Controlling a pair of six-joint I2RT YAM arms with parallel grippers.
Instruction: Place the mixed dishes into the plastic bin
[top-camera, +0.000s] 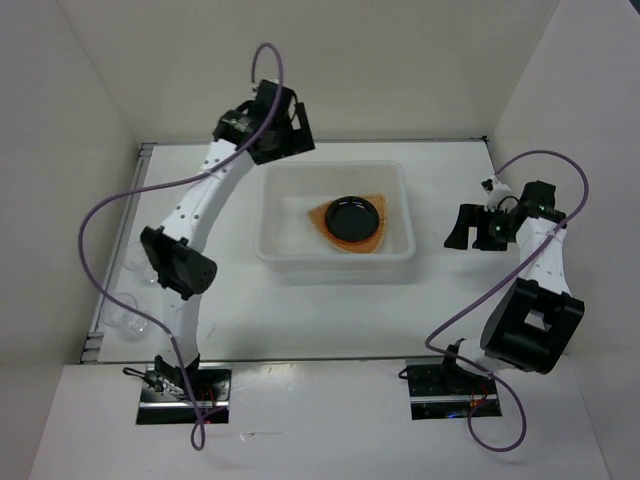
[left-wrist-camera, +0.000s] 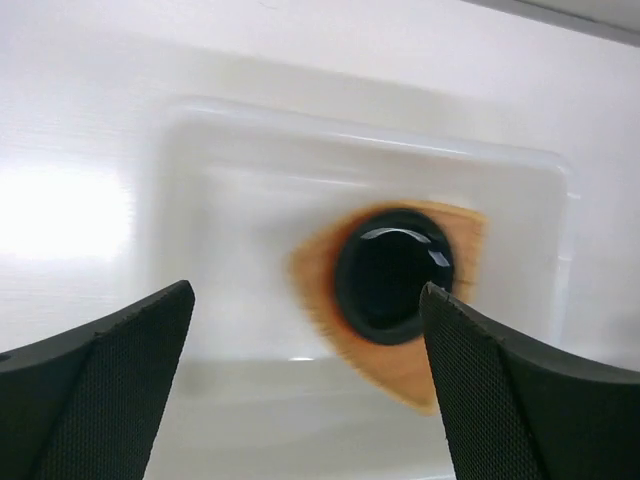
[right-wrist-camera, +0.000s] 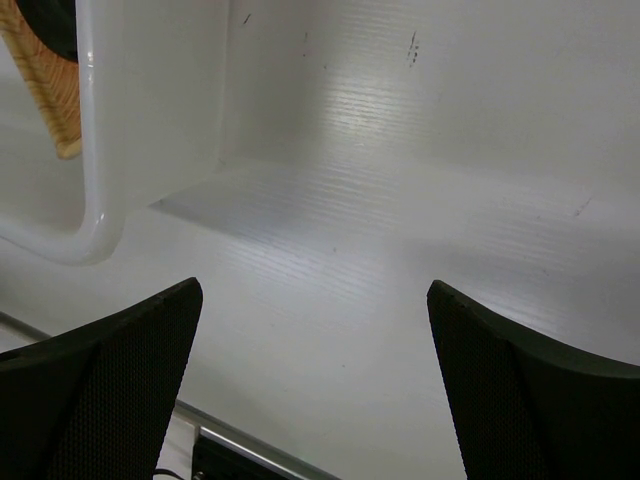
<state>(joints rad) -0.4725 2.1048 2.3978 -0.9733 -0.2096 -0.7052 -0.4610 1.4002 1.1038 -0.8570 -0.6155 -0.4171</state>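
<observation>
The plastic bin (top-camera: 335, 255) stands at mid-table. Inside it lies a tan woven dish (top-camera: 322, 216) with a glossy black plate (top-camera: 353, 216) resting on it. My left gripper (top-camera: 295, 135) hovers above the bin's far left corner, open and holding nothing. In the left wrist view the black plate (left-wrist-camera: 392, 275) and woven dish (left-wrist-camera: 405, 372) lie in the bin (left-wrist-camera: 360, 135) beyond the left gripper (left-wrist-camera: 308, 295). My right gripper (top-camera: 458, 228) is open just right of the bin. The right wrist view has the right gripper (right-wrist-camera: 312, 290) over bare table, with the bin's corner (right-wrist-camera: 95, 200) and woven dish (right-wrist-camera: 52, 105) at the left.
Small clear plastic cups (top-camera: 130, 315) stand at the table's left edge beside the left arm's elbow (top-camera: 180, 262). White walls close in the table on the back and both sides. A metal rail (right-wrist-camera: 250, 445) runs along the table edge below the right gripper.
</observation>
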